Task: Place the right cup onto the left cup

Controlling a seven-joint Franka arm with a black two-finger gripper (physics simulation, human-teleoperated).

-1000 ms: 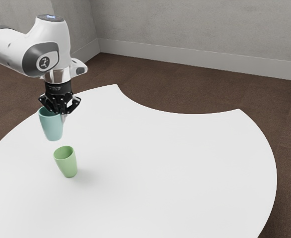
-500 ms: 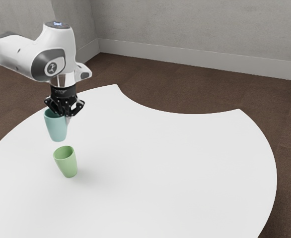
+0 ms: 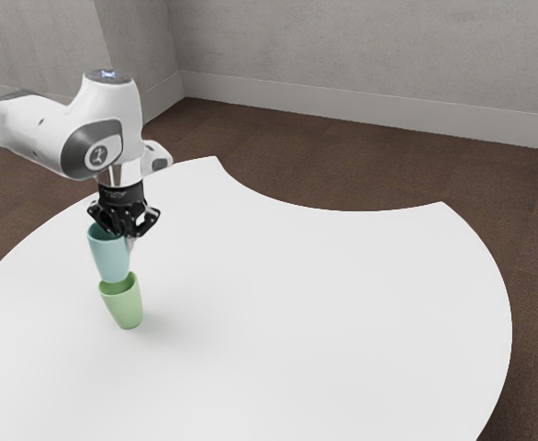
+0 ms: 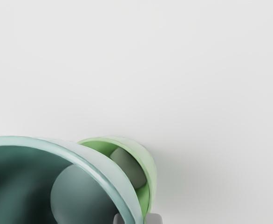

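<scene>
Currently, the teal cup (image 3: 112, 261) is in the gripper (image 3: 129, 242), higher than the green cup (image 3: 128, 308)

In the exterior view, the gripper is at the left of the frame, below the white arm (image 3: 95, 124). It is closed on the wall of the teal cup, one fingertip (image 4: 119, 218) inside the rim and the other outside, as the wrist view shows. The green cup stands upright on the white table (image 3: 333, 312), in the lower left part of the exterior frame. There, the base of the teal cup overlaps the rim of the green cup, but I cannot tell whether they are touching. In the wrist view, the teal cup hides one part of the green cup's opening
</scene>
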